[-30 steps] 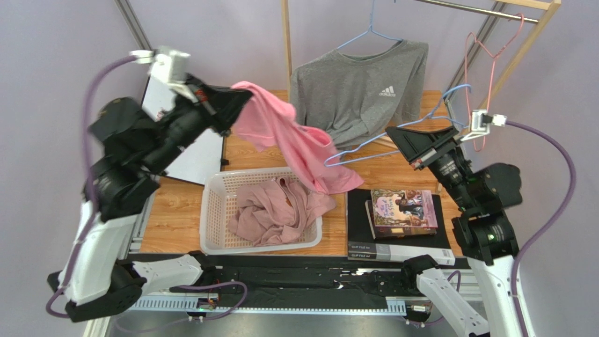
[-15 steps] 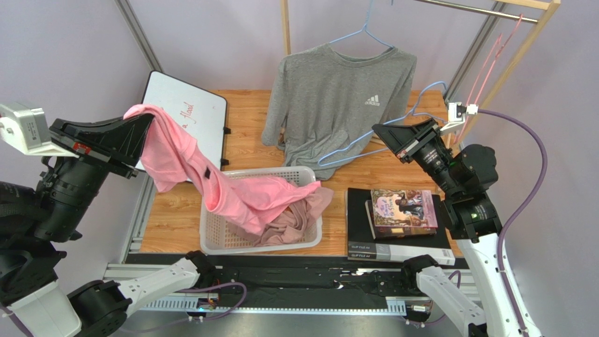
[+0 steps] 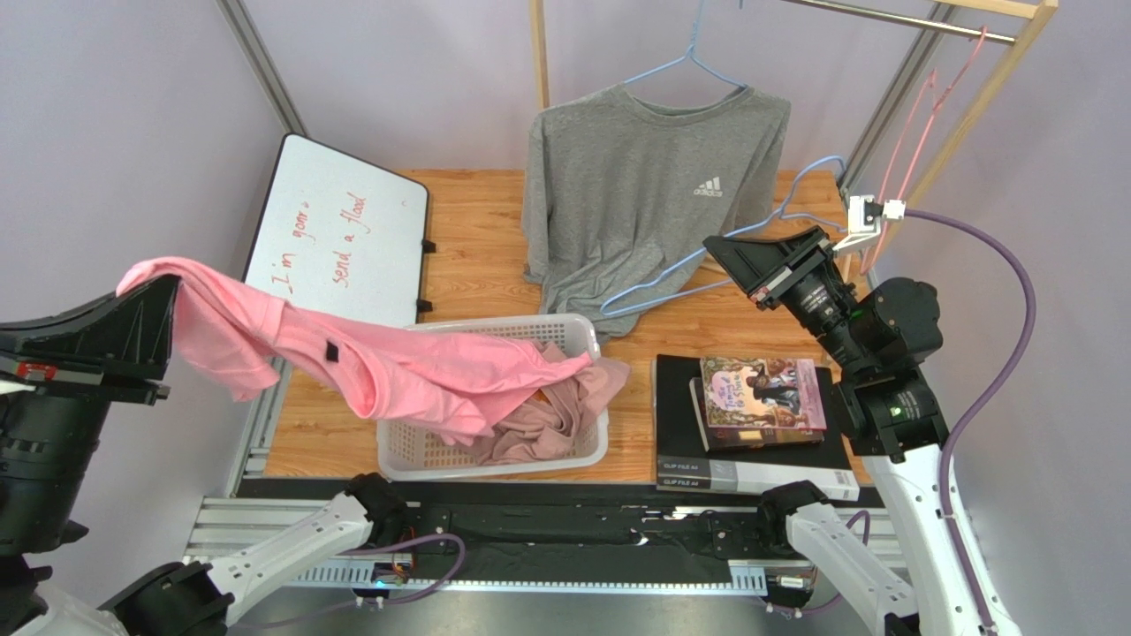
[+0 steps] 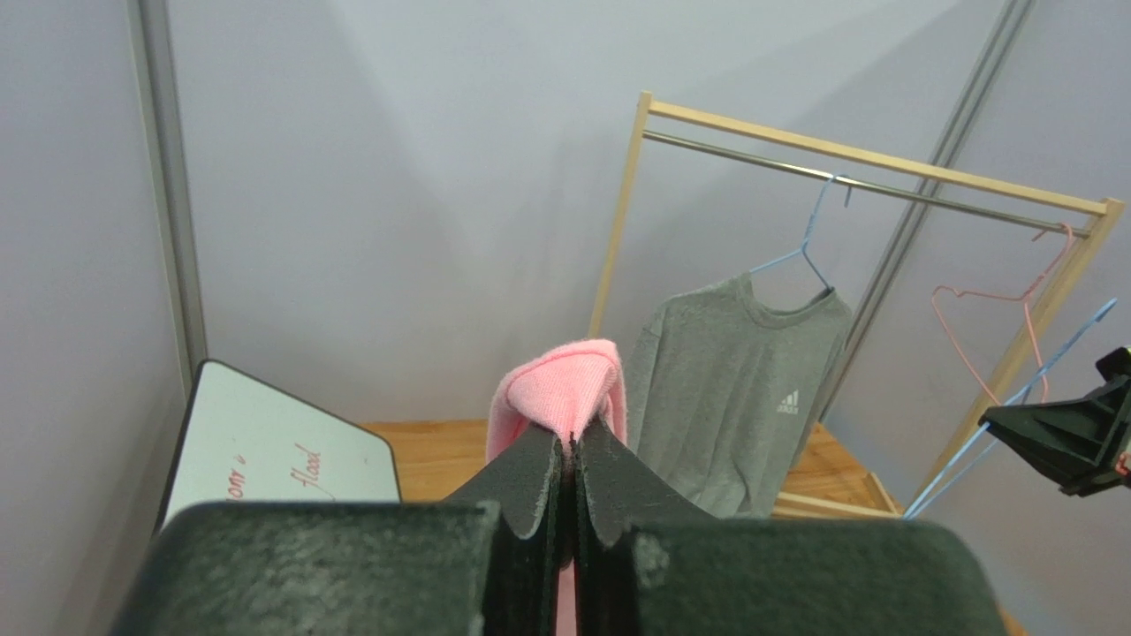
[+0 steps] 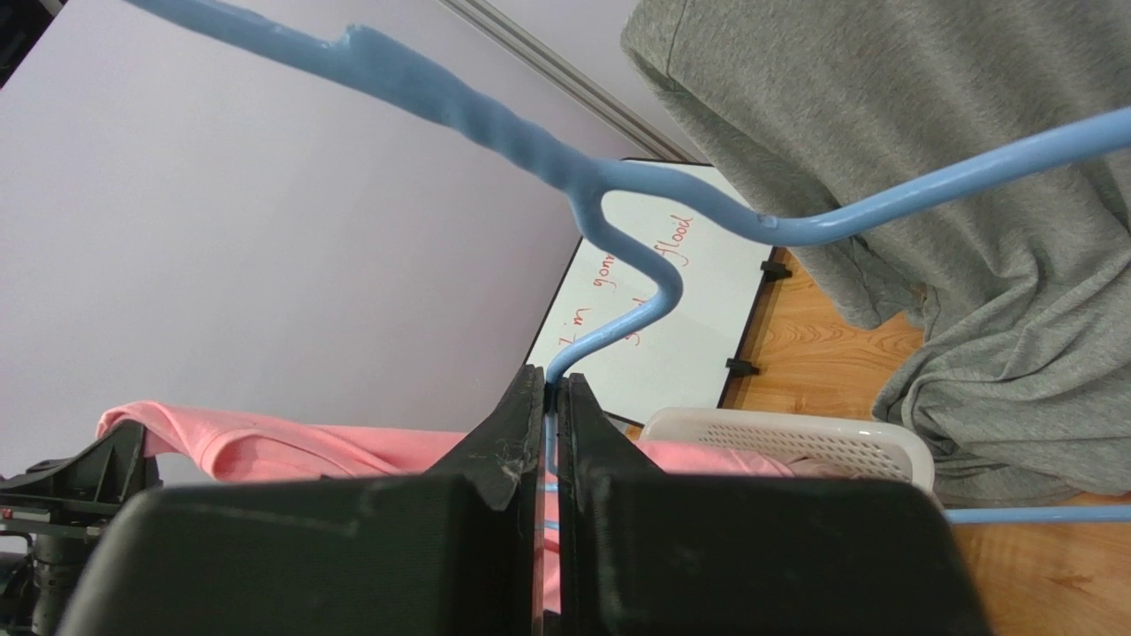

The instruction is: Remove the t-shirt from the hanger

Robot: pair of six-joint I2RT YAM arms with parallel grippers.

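Note:
My left gripper [image 3: 159,325] is shut on a pink t-shirt [image 3: 385,374], which stretches from the far left down into the white basket [image 3: 398,461]. The pinched fold shows in the left wrist view [image 4: 564,391], above the closed jaws of the left gripper [image 4: 574,444]. My right gripper [image 3: 728,255] is shut on a bare blue hanger [image 3: 690,269], held in the air right of the basket. In the right wrist view the hanger wire [image 5: 624,199] runs into the closed jaws of the right gripper [image 5: 550,391].
A grey t-shirt [image 3: 644,179] hangs on another blue hanger from the wooden rack [image 3: 538,53]. A pink hanger [image 3: 929,106] hangs on the rail. A whiteboard [image 3: 339,232] lies at back left. Stacked books [image 3: 757,404] lie at right. More pink cloth [image 3: 558,411] is in the basket.
My left gripper has swung far left, pulling the pink t-shirt off the blue hanger and draping it over the basket. My right gripper has shifted slightly with the bare hanger.

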